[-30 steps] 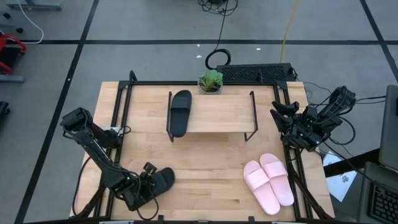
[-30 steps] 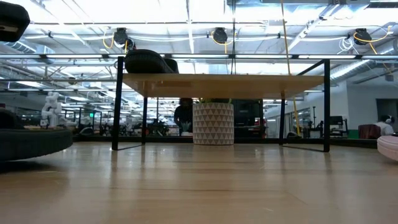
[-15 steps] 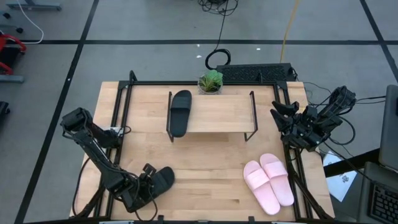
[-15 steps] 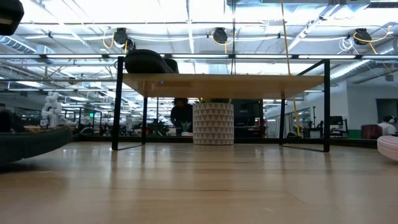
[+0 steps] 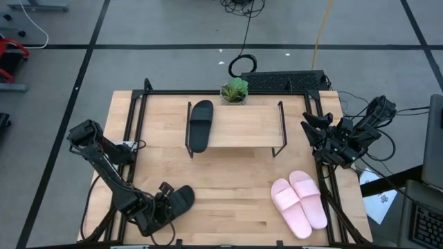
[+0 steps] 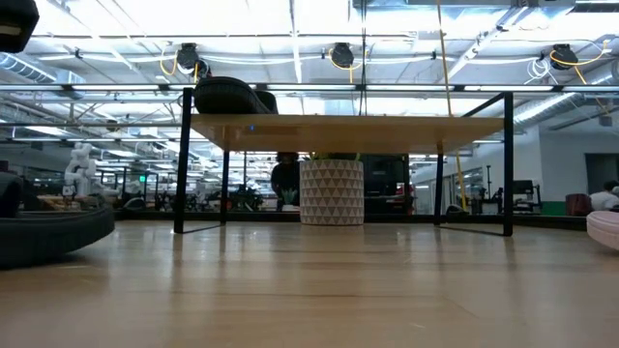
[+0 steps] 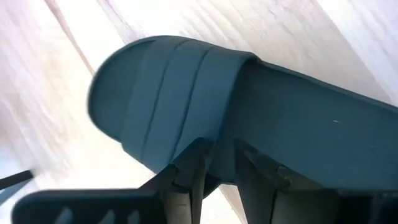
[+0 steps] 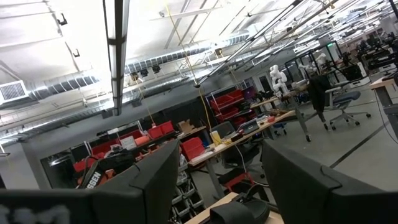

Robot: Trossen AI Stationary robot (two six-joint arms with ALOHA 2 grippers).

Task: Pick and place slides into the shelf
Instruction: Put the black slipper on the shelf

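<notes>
— Where is the left gripper (image 5: pixel 165 203)?
— Low at the near left corner of the table, the arm stretched forward; its fingers (image 7: pixel 189 171) are closed on a black slide (image 7: pixel 249 112).
— And the right gripper (image 5: pixel 311 131)?
— Folded at the right edge, with fingers (image 8: pixel 143 186) spread apart.

Black slides: 2, one (image 5: pixel 200 125) upper centre, one (image 5: pixel 180 200) lower left
Pink slides: 2 (image 5: pixel 299 202), lower right
Shelf: 1 (image 5: pixel 242 126)
Potted plant: 1 (image 5: pixel 234 90)
Arms: 2
</notes>
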